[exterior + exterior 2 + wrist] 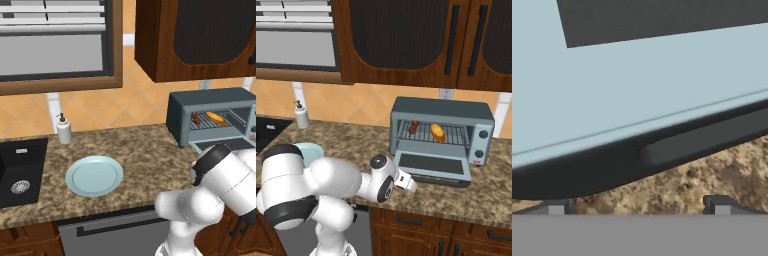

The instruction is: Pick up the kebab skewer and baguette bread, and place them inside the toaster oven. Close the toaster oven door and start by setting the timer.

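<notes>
The toaster oven stands on the counter with its door dropped flat in front. On the wire rack inside lie the kebab skewer at left and the golden baguette bread to its right; both also appear in the left base view, skewer and bread. My gripper sits low at the door's front left edge, open and empty. In the hand view the door and its dark bar handle loom close above my spread fingertips.
A pale blue plate rests on the speckled counter, left of the oven. A soap dispenser stands by the black sink. Dark wood cabinets hang above the oven.
</notes>
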### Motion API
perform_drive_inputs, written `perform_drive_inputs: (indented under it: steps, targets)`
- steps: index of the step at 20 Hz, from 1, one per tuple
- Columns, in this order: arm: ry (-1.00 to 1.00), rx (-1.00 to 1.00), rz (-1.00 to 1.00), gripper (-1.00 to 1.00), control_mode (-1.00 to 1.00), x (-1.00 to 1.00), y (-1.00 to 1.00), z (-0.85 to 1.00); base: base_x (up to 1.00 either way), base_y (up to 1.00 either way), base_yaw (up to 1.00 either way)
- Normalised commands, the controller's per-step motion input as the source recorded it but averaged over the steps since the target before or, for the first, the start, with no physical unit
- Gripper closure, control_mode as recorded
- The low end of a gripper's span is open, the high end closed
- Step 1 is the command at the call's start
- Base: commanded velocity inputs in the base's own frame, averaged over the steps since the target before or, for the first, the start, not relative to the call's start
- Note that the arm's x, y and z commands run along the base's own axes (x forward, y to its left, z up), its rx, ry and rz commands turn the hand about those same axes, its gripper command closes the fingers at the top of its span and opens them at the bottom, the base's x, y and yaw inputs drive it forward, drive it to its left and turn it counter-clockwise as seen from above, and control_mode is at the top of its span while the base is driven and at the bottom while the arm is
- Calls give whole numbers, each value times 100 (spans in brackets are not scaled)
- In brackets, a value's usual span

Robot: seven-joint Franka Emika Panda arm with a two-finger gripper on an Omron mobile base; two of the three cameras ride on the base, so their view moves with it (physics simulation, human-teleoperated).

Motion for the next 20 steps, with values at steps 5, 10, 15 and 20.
perform_drive_inputs:
  steps: [5, 10, 15, 20]
  targets:
    - [0, 2, 0, -100, -100, 33, -10, 9, 0, 0, 0]
    - [-3, 2, 0, -100, -100, 22, -2, 17, 0, 0, 0]
    - [-1, 3, 0, -100, -100, 24, -1, 44, 0, 0, 0]
    - [-2, 4, 0, -100, -100, 32, 0, 52, 0, 0, 0]
